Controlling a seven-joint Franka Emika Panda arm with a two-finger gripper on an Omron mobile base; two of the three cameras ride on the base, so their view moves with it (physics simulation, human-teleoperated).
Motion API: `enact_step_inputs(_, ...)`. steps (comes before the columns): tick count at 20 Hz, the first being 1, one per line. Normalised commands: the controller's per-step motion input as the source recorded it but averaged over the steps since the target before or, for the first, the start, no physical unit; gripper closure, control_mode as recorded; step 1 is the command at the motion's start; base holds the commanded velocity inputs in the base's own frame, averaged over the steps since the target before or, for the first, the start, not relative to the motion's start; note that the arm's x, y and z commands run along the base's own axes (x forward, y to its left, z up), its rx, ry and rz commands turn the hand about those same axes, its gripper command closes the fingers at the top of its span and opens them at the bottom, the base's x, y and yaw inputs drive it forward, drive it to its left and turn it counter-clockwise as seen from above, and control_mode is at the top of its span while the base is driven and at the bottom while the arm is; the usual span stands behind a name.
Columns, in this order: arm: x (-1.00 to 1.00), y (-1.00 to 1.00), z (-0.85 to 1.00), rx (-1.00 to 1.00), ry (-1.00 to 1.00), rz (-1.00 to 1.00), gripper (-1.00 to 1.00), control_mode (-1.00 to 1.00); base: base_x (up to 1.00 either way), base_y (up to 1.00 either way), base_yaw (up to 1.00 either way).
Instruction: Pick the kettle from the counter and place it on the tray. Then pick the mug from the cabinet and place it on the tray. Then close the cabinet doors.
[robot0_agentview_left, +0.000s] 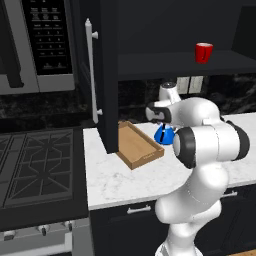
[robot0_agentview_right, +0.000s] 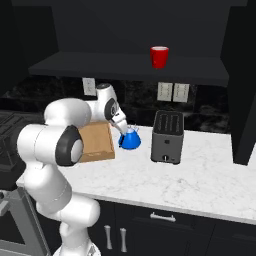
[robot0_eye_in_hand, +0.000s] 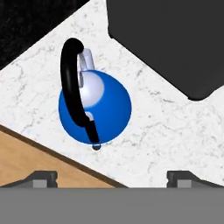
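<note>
The kettle (robot0_eye_in_hand: 98, 107) sat bright blue and cone-shaped on the desk (robot0_eye_in_hand: 166, 131), and from the hand view its black handle (robot0_eye_in_hand: 72, 83) arched over the top from rim to rim, with a pale cap showing beneath it. It stood upright on the white speckled stone, just beside the tray (robot0_eye_in_hand: 39, 159) and apart from it, with the dark grey toaster (robot0_agentview_right: 167, 131) near on its other side. The end effector (robot0_agentview_right: 121, 127) hung right above the kettle with its jaws spread wide and nothing between them; the two dark fingertips (robot0_eye_in_hand: 41, 178) framed the kettle from the bottom of the hand view without touching it.

The tray, shallow light-brown wood with low edges, lay bare on the desk, one end tucked under the open cabinet door (robot0_agentview_left: 102, 75) with its long silver bar handle (robot0_agentview_left: 91, 70).

Up in the cabinet (robot0_agentview_right: 135, 30), the small red mug (robot0_agentview_right: 159, 56) stood upright and alone on the dark shelf (robot0_agentview_right: 120, 67), well above the kettle. Off to the left of the left base view were the microwave (robot0_agentview_left: 37, 45) and the stove (robot0_agentview_left: 35, 170).
</note>
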Motion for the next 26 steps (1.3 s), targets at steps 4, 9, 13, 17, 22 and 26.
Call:
enact_step_inputs(4, 0.47, -0.17, -0.22, 0.04, 0.00, 0.00, -1.00, -1.00, 0.00, 0.00, 0.00)
enact_step_inputs(9, 0.48, -0.08, -0.28, 0.05, 0.00, 0.00, -1.00, -1.00, 0.00, 0.00, 0.00)
enact_step_inputs(13, 0.38, -0.19, -0.28, 0.08, 0.00, 0.00, -1.00, -1.00, 0.00, 0.00, 0.00)
enact_step_inputs(17, 0.28, -0.15, -0.22, 0.07, 0.00, 0.00, -1.00, -1.00, 0.00, 0.00, 0.00)
enact_step_inputs(22, 0.07, 0.00, -0.03, -0.01, 0.01, 0.00, 1.00, -1.00, 0.00, 0.00, 0.00)
enact_step_inputs(26, 0.00, 0.00, -0.31, -0.01, 0.00, 0.00, 1.00, -1.00, 0.00, 0.00, 0.00)
